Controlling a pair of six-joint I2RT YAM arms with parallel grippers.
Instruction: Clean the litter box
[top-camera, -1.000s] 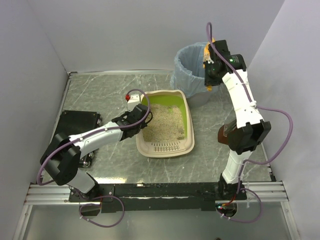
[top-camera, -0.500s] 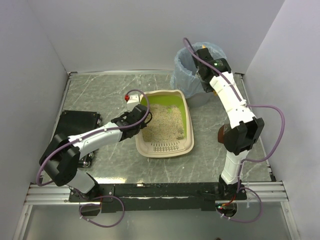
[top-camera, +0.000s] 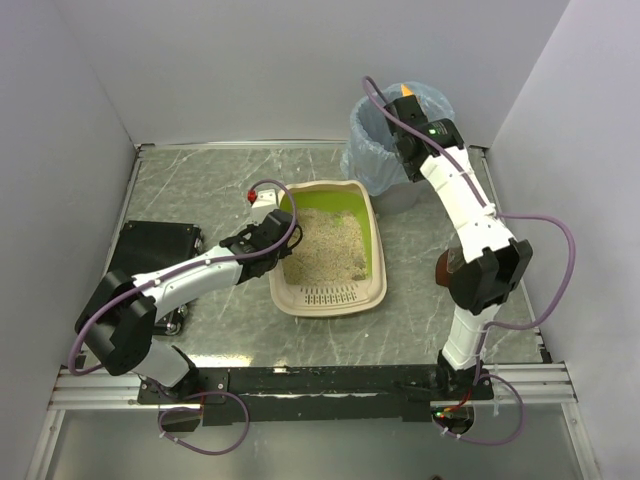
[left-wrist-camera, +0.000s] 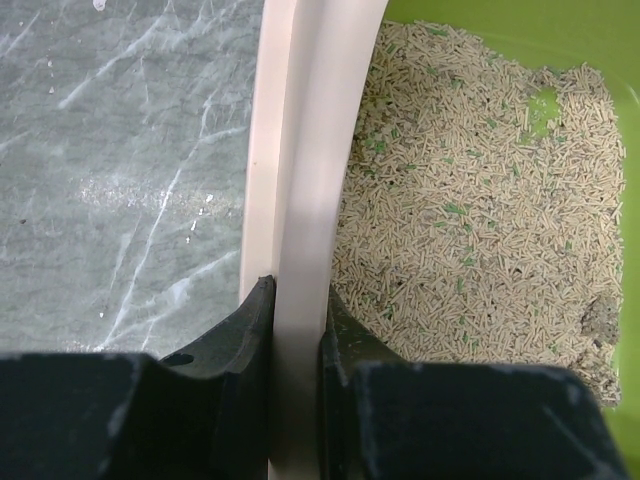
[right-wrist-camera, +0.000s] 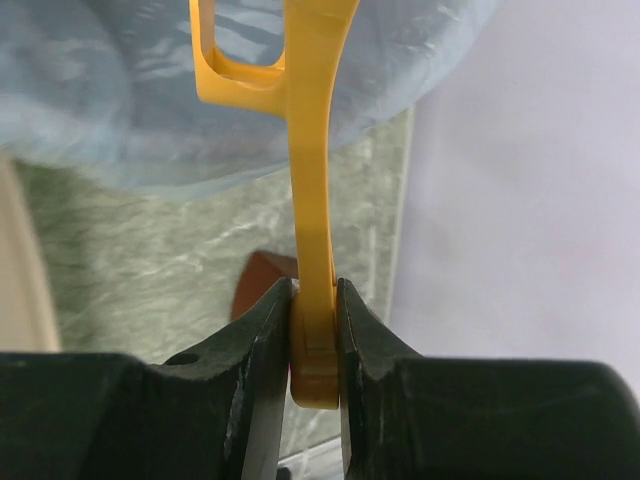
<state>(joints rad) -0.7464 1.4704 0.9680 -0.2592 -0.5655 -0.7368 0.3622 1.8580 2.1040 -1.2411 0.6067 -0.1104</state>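
Litter box (top-camera: 330, 298) is lying on the table (top-camera: 200, 180), its left rim being pinched between the left claw (left-wrist-camera: 297, 292), one finger inside the wall, one outside, while the right claw (right-wrist-camera: 315, 300) is clamping the orange scoop (right-wrist-camera: 312, 150) by its handle at the blue-bagged bin (top-camera: 365, 128).

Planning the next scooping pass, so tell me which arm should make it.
Right. The right gripper is shut on the handle of the orange scoop, by the bin. The left gripper is clamped on the rim of the litter box, steadying it, and holds no tool.
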